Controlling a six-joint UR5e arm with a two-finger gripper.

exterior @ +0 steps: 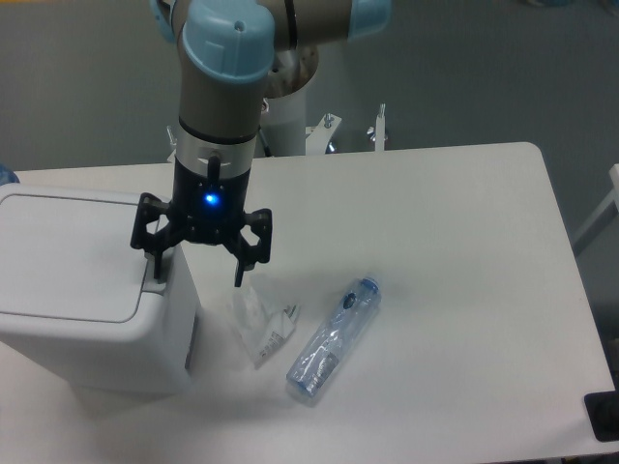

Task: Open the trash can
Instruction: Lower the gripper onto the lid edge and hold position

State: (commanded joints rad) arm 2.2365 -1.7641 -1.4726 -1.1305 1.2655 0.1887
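The trash can [82, 290] is a big white boxy bin at the left of the table, its flat lid down. A grey push bar [155, 283] runs along the lid's right edge. My gripper [198, 274] hangs open over the bin's right edge, with a blue light lit on its body. Its left finger [157, 263] points down onto the push bar; whether it touches is unclear. The right finger [240, 272] hangs beside the bin, above the table. Nothing is held.
A crumpled clear plastic wrapper [261, 316] lies just right of the bin, below the right finger. A clear plastic bottle with a blue cap [334, 337] lies on its side further right. The white table [464, 251] reaches to the right edge; a dark object [604, 416] sits at the bottom right corner.
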